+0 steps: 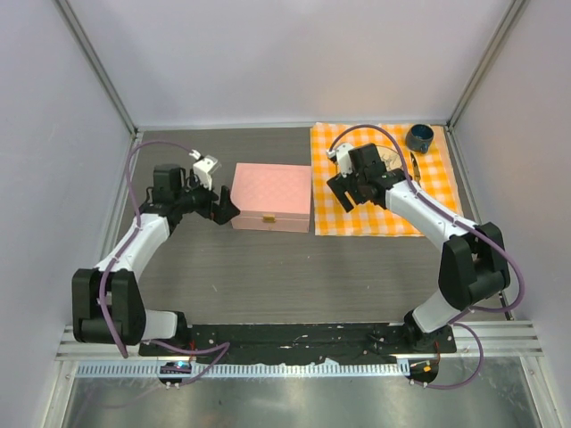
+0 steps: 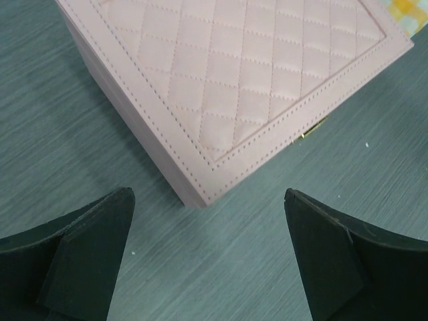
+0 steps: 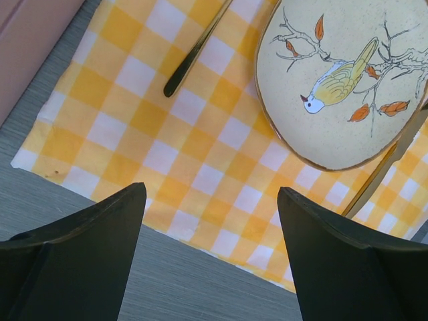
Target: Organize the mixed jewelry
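— Pink quilted leather is filling most of the upper half of the left wrist view. What is it?

— That is the pink case (image 2: pixel 254 80), sitting closed on the grey table (image 1: pixel 268 276) with its small gold clasp (image 2: pixel 313 128) facing the arms. The left gripper (image 2: pixel 208 197) is hovering just off the case's near left corner, its jaws standing wide apart and holding nothing.

— And the other arm?

— The right gripper (image 3: pixel 210 190) is hanging over the near edge of the yellow checked cloth (image 3: pixel 134 120), which is lying just right of the case. Its jaws are gaping too, with nothing between them.

— What is lying on that cloth?

— A bird-painted plate (image 3: pixel 334 80) is resting there with a gold-coloured utensil (image 3: pixel 194 57) to one side and another (image 3: pixel 381 174) poking out from under its rim. A dark blue cup (image 1: pixel 419 137) is standing at the cloth's far right corner.

— Where is the jewelry lying?

— I cannot tell. Only three tiny pale specks (image 2: pixel 367 144) are showing on the table near the case, too small to identify.
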`<state>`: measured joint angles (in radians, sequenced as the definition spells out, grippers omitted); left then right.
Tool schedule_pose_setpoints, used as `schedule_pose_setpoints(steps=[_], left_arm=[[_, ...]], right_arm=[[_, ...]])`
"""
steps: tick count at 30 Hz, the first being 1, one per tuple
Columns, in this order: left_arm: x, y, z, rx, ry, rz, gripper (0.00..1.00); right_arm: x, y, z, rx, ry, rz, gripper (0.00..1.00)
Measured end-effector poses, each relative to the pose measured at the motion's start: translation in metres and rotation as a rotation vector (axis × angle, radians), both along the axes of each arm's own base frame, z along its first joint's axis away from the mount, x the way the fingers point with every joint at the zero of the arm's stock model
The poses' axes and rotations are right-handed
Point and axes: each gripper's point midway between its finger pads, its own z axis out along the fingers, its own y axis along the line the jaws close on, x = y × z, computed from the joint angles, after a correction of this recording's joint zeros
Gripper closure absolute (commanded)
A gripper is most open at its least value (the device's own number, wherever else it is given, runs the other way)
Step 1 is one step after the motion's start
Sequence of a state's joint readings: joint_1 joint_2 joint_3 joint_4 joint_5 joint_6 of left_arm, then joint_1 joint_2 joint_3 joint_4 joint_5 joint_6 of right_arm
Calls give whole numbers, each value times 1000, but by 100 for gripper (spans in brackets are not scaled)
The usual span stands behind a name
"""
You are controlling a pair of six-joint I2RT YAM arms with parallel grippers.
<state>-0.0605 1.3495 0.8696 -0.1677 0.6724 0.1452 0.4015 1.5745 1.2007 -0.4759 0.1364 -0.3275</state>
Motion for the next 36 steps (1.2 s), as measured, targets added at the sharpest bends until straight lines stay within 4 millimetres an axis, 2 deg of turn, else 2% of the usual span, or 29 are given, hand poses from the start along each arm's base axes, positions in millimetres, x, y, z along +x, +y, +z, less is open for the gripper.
schedule_pose_setpoints(steps=[6,8,12,16,20,23,26,29,34,36], left_arm=[[-31,7,-26,58,57,-18,0],[-38,8,-28,62,70,-23,0],[-39,4,-10,42,35,-25,0],[-26,-4,16,18,-29,-8,0],[-9,-25,41,44,-130,-17,0],[7,-43,47,67,-170,-28,0],[21,-57,38,93,-169,-30,0],[28,-69,17,132,-145,-27,0],[28,-91,-11,210,-135,-35,0],[29,-97,-11,234,-168,-32,0]], right_arm=[[-10,-7,-12,-29,26,-1,14],[-12,-9,-12,-32,27,-3,14],[-13,-10,-8,-34,16,-6,14],[-14,-12,-5,-40,4,-8,14],[-15,-14,-6,-49,6,-9,14],[-14,-15,-6,-53,4,-8,14],[-14,-16,-6,-56,5,-9,14],[-14,-18,-7,-56,6,-12,14],[-16,-22,-13,-60,18,-19,14],[-18,-24,-16,-63,24,-23,14]])
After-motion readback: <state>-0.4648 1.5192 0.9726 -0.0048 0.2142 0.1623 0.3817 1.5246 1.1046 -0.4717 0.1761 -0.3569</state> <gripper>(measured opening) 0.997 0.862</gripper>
